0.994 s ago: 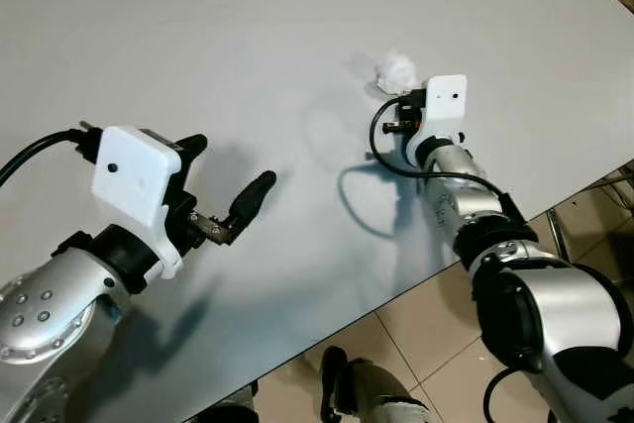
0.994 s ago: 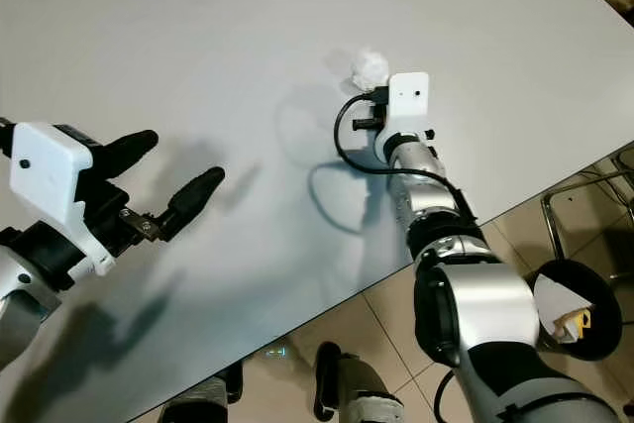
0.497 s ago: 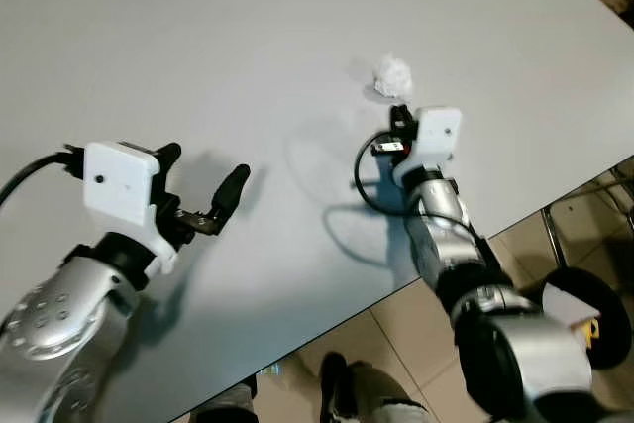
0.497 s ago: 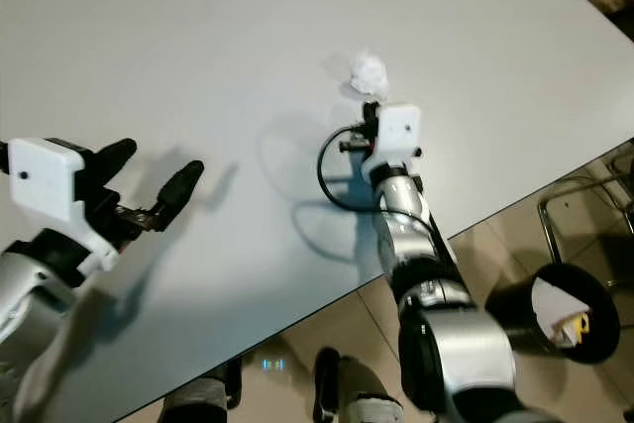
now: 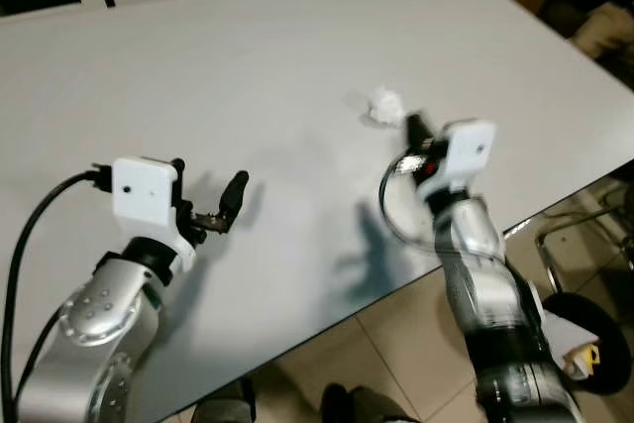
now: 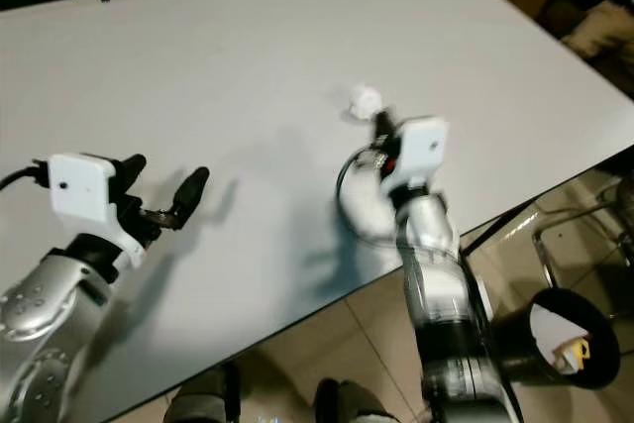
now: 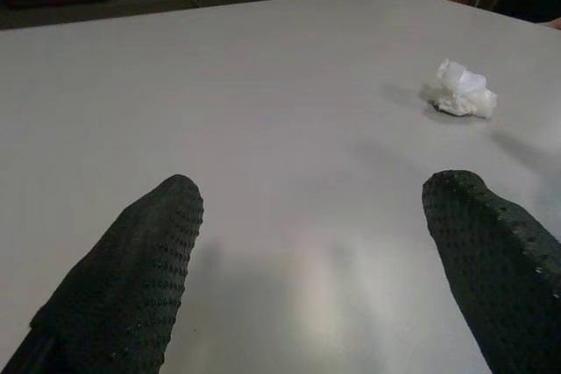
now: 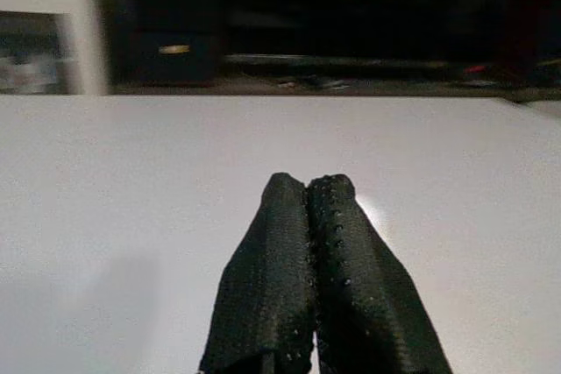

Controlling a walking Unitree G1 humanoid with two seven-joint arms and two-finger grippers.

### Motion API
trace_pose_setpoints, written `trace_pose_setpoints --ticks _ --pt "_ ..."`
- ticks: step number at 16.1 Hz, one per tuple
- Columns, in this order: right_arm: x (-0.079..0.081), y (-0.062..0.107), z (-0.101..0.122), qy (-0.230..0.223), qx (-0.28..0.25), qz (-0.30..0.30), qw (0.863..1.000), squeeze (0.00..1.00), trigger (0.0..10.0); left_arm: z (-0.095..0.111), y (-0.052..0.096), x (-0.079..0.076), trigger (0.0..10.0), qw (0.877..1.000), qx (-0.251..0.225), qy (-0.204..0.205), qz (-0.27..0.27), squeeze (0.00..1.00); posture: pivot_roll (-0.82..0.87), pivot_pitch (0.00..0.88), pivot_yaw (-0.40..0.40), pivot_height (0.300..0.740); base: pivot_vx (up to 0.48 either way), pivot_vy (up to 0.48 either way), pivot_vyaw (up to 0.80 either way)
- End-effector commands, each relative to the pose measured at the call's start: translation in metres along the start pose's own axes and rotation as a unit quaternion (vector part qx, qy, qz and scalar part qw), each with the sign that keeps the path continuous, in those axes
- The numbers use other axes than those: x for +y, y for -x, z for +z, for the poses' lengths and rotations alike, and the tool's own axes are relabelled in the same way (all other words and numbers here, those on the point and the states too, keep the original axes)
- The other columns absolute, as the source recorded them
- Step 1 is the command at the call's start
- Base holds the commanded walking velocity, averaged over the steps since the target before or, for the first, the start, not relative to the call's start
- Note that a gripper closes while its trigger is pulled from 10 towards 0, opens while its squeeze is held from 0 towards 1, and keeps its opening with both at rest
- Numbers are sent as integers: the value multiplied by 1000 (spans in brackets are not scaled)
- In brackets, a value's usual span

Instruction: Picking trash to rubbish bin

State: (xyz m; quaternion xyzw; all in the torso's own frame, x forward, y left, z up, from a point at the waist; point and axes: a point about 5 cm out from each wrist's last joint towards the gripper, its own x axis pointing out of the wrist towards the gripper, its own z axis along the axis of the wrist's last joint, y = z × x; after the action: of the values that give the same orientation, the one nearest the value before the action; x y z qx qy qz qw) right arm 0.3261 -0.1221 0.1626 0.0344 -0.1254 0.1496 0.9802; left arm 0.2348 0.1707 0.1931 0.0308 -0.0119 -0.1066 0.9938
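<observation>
A crumpled white paper wad (image 5: 384, 104) lies on the white table (image 5: 248, 56), right of its middle; the left wrist view shows the wad (image 7: 463, 91) farther along the tabletop. My right gripper (image 5: 414, 128) hovers just short of it on the near side, fingers shut with nothing between them (image 8: 308, 188). A sliver of white peeks out behind the fingertips in the right wrist view. My left gripper (image 5: 210, 177) is held low over the table's left part, open and empty, far from the wad (image 7: 320, 243).
A black rubbish bin (image 6: 567, 342) stands on the tiled floor below the table's right front edge, with white and yellow scraps inside. A metal chair frame (image 5: 555, 237) is beside it. Dark furniture lines the far side of the table.
The whole view has shifted and now takes in more of the table and the bin. The right gripper stays shut beside the wad, which has not left the table.
</observation>
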Motion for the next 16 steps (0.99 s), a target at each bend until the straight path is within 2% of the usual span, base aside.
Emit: trace_pose_setpoints --ticks 1,2,5,8,12,14,16 --pt "6 10 4 -14 13 18 1000 0 10000 -4 0 -3 10000 1000 4 -6 7 0 80 116 -111 740 0 0 0" --pt "10 21 -1 -11 23 18 1000 0 10000 -6 0 -3 10000 1000 8 -9 8 0 74 120 -110 740 0 0 0" --pt "18 37 -2 -8 64 19 998 0 10000 -8 -2 -5 10000 1000 4 -19 7 0 69 119 -106 740 0 -86 406" --pt "22 40 3 1 83 30 996 0 10000 -9 -2 -7 10000 1000 2 -26 5 0 72 113 -105 740 0 -312 733" --pt "20 42 5 3 94 22 995 0 10000 -8 -4 -5 10000 999 -2 -33 7 0 75 106 -104 740 0 -324 0" --pt "19 43 5 4 101 16 995 0 10000 -8 -5 -4 10000 999 -1 -32 6 0 75 104 -102 740 0 0 0" --pt "19 44 5 3 106 11 994 0 10000 -13 -7 -3 10000 1000 21 -2 6 0 73 102 -97 740 0 0 0"
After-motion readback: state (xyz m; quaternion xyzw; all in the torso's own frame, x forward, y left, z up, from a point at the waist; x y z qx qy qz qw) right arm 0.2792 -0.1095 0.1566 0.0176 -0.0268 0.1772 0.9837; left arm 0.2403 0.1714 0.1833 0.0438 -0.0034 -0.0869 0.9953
